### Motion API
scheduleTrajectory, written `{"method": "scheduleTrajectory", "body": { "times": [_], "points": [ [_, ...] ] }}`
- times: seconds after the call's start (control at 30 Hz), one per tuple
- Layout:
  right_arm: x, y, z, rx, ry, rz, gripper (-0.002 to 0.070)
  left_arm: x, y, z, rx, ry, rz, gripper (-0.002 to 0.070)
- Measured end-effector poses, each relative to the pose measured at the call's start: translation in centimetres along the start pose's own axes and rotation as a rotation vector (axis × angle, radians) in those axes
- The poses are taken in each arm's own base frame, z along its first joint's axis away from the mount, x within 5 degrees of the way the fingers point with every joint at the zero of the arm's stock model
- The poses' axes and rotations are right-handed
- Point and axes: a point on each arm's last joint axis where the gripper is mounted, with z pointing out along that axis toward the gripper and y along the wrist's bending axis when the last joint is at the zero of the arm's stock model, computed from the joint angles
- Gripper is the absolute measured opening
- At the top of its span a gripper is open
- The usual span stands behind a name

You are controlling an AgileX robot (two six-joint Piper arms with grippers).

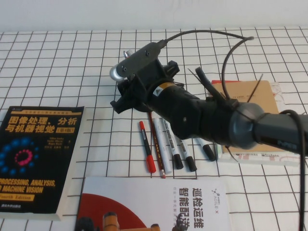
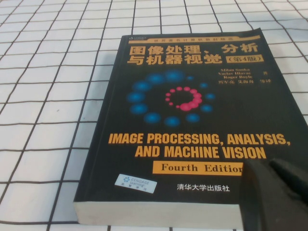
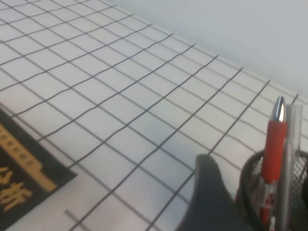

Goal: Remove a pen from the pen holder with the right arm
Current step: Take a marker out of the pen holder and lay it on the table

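My right gripper (image 1: pixel 126 96) hovers beside the black mesh pen holder (image 3: pixel 244 175); apart or together, I cannot tell. The red pen with a silver tip (image 3: pixel 273 144) stands inside, not yet taken. My left gripper (image 2: pixel 276 195) hangs in front of the black textbook (image 2: pixel 192 120).

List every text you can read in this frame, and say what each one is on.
"IMAGE PROCESSING, ANALYSIS, AND MACHINE VISION", "Fourth Edition", "清华大学出版社": black book; the left gripper blocks its corner in the left wrist view.
"巡检运维", "AGILE X": white booklet.
Print on the markers: too small to read.
"分析", part of the black book's title, shows in the right wrist view.
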Motion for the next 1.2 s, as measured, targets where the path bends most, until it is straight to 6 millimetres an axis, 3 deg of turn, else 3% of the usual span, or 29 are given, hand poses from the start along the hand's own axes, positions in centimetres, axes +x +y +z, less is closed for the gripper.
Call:
{"method": "scheduleTrajectory", "body": {
  "times": [0.27, 0.5, 0.97, 1.2],
  "points": [
    [0.5, -0.2, 4.2, 0.099, -0.012, -0.032, 0.034, 0.0, 0.0, 0.0, 0.0, 0.0, 0.0, -0.0004],
    [0.8, -0.3, 6.5, 0.143, -0.012, -0.011, 0.0338, 0.0, 0.0, 0.0, 0.0, 0.0, 0.0, -0.0004],
    [2.0, -1.1, 9.1, 0.203, 0.026, -0.003, 0.0336, 0.0, 0.0, 0.0, 0.0, 0.0, 0.0, -0.0004],
    [1.9, -1.3, 9.3, 0.213, 0.023, 0.009, 0.0325, 0.0, 0.0, 0.0, 0.0, 0.0, 0.0, -0.0004]
  ]
}}
